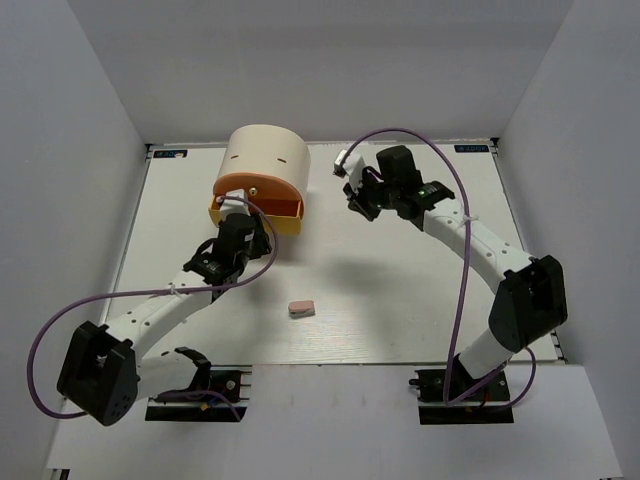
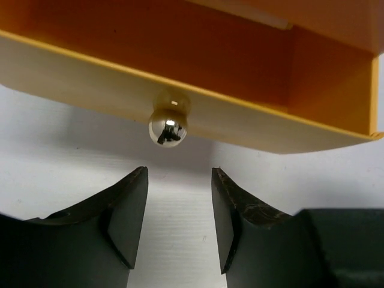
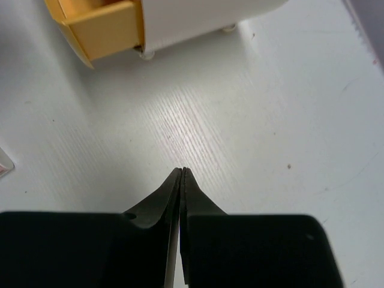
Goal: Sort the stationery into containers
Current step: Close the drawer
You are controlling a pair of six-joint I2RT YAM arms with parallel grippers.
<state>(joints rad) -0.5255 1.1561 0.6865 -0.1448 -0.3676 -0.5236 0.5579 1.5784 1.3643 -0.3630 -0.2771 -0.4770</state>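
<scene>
The cream half-cylinder chest (image 1: 265, 155) stands at the back left. Its yellow drawer (image 1: 285, 212) is pulled out under the orange drawer (image 1: 255, 185). My left gripper (image 1: 236, 212) is open and empty just in front of the yellow drawer. In the left wrist view the gripper (image 2: 179, 180) sits a little short of the drawer's round shiny knob (image 2: 168, 127), not touching it. My right gripper (image 1: 356, 198) is shut and empty above the table, right of the chest; its wrist view (image 3: 182, 171) shows bare table below. The pinkish eraser (image 1: 301, 308) lies near the front. Highlighters and pens are out of view.
White walls enclose the table (image 1: 400, 280) on three sides. The right wrist view shows the chest (image 3: 198, 18) with its yellow drawer (image 3: 102, 27) at the top, and a small pale, pink-edged thing (image 3: 3, 162) at the left edge.
</scene>
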